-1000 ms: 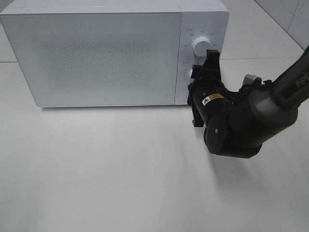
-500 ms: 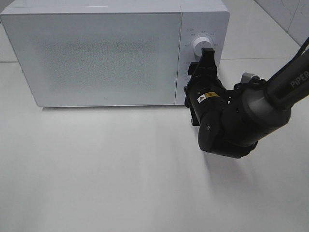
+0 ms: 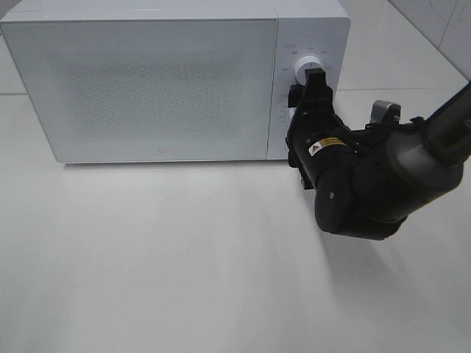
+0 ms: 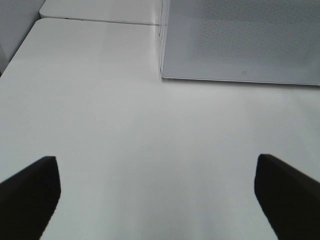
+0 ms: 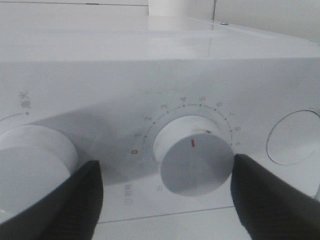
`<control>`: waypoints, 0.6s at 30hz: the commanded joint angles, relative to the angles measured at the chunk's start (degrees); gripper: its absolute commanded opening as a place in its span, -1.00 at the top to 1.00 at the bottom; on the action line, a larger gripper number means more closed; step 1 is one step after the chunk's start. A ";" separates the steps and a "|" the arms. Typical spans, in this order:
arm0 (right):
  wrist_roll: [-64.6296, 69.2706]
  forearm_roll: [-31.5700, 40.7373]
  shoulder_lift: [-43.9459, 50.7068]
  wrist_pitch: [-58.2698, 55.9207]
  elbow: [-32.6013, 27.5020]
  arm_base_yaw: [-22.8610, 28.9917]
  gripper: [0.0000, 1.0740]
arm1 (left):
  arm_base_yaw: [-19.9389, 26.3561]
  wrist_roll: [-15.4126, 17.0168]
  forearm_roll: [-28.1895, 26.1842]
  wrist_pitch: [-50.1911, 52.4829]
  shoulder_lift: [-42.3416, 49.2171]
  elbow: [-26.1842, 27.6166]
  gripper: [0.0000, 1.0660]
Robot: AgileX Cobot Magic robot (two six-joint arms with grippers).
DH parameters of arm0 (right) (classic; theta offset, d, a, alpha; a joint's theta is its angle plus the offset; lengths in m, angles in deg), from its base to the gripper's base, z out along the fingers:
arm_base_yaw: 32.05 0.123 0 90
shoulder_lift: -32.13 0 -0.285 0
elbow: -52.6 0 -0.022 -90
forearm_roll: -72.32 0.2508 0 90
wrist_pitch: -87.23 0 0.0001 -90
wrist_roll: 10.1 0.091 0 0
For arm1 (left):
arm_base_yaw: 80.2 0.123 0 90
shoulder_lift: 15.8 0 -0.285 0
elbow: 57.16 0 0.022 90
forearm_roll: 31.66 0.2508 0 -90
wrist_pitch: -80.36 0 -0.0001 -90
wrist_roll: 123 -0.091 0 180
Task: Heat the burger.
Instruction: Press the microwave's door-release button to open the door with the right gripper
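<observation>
A white tabletop [image 3: 147,257] fills the high view, with a white microwave [image 3: 154,81] set from 11 to 1 o'clock, its frosted door shut. The burger shows in none of the three views, and the door panel gives no look inside, so its place cannot be told.

The black right arm [image 3: 368,184] reaches in from 3 o'clock and ends against the microwave's control panel [image 3: 324,29] at about 1 o'clock. The wrist view shows the right claw [image 5: 165,162] spread and straddling the timer dial [image 5: 192,157]. One finger [image 5: 270,200] sits right at the dial's edge, too close to tell whether it touches. The other [image 5: 55,205] stands clear of the dial, so the dial is not pinched.

The left claw [image 4: 159,195] stays out of the high view. Its own camera shows it spread wide, both dark fingers [image 4: 27,195] hanging over bare tabletop, well short of the microwave's front corner.

On the panel, the upper knob [image 3: 306,66] shows just past the claw's tip. The timer dial carries a red line [image 5: 192,143] aimed roughly between the printed 4 and 5. A round button [image 5: 295,137] lies beside it, on the side away from the upper knob.
</observation>
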 commanded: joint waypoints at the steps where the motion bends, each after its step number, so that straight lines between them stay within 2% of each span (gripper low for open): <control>1: -4.18 -6.99 4.01 2.86 -2.35 -0.40 -0.33 | 0.11 0.00 -0.40 0.63 1.03 -0.17 -0.83; 11: -13.98 -12.15 12.72 -4.18 -6.93 -0.40 -0.33 | 0.11 0.00 -0.40 0.63 1.03 -0.17 -0.83; 13: -21.31 -14.78 17.48 -13.92 -7.68 -0.40 -0.33 | 0.11 0.00 -0.40 0.63 1.03 -0.17 -0.83; 18: -31.34 -17.93 23.15 -25.10 -7.62 -0.40 -0.33 | 0.11 0.00 -0.40 0.63 1.03 -0.17 -0.83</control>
